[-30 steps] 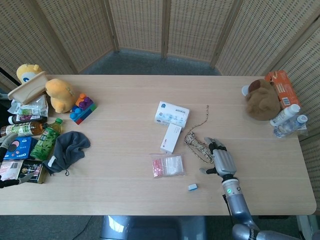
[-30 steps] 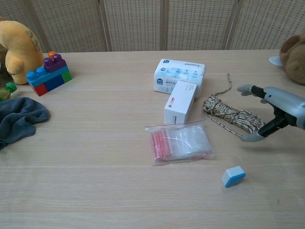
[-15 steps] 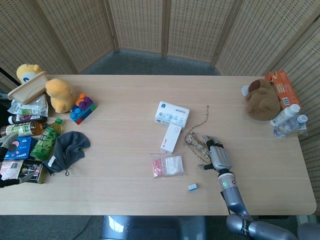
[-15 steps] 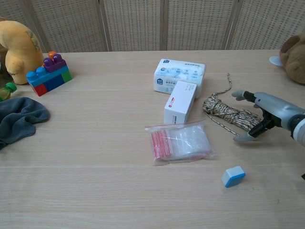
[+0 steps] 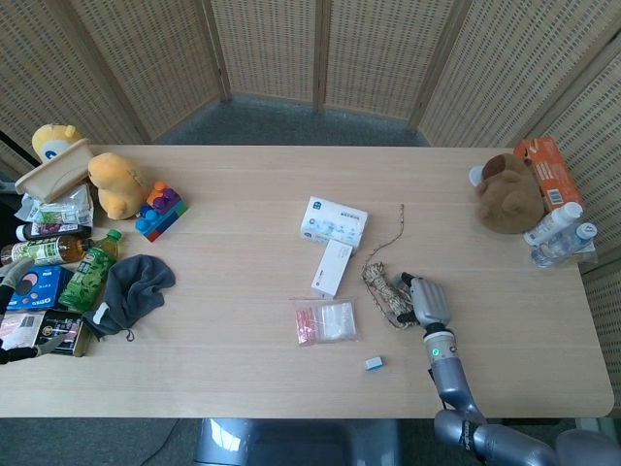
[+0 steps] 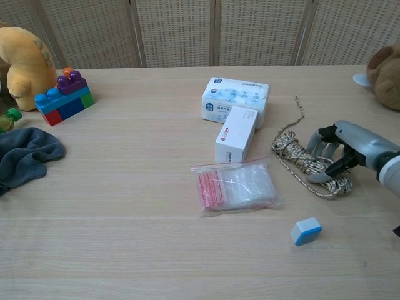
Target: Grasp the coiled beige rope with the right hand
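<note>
White box (image 6: 237, 134) and clear bag (image 6: 236, 186) sit left of the fingers; coiled beige rope (image 6: 307, 160) lies on the counter (image 6: 125, 206), right hand (image 6: 340, 152) wrapping it, fingers (image 6: 320, 147) curled around the bundle.

The right hand (image 6: 342, 153) covers the right end of the beige rope (image 6: 303, 157), and the right frame edge cuts its arm. At the far left, the yellow plush (image 6: 22, 59) and grey cloth (image 6: 25, 156) are cut off.
</note>
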`<state>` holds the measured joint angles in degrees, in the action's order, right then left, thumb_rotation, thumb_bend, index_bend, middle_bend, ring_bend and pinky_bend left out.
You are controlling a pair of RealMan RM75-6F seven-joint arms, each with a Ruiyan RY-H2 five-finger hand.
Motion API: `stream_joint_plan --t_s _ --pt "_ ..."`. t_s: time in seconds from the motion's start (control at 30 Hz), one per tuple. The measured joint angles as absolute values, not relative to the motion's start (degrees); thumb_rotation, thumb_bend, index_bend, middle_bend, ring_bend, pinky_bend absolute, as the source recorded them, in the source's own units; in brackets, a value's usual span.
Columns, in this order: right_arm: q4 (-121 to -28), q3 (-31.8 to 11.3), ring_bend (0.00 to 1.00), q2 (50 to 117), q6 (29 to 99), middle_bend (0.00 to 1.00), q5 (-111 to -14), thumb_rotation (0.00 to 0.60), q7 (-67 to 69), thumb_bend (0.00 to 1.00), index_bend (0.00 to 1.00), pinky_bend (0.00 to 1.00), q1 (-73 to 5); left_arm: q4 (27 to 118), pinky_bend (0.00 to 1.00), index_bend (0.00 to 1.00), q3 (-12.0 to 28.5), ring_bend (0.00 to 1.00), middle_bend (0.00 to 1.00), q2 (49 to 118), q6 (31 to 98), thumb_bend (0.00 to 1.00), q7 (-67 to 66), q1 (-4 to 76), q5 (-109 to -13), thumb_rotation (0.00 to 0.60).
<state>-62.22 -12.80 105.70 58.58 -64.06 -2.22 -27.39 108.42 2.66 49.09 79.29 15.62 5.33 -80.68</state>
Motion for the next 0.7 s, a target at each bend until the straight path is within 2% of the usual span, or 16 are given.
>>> stream_joint_plan --t_s 0.3,0.7 --pt "-64.51 -12.84 0.56 103.92 62.24 0.64 -66.66 0.600 -1.38 0.09 0.56 0.76 -26.36 108.56 0.00 0.02 2.67 0.00 0.00 49.03 79.56 0.00 15.59 5.18 -80.95 0.600" --pt "-81.18 -15.82 0.56 93.89 69.82 0.64 -69.53 0.600 -5.15 0.10 0.57 0.76 -24.85 108.90 0.00 0.02 2.47 0.00 0.00 48.89 79.90 0.00 15.67 5.06 -81.97 0.600"
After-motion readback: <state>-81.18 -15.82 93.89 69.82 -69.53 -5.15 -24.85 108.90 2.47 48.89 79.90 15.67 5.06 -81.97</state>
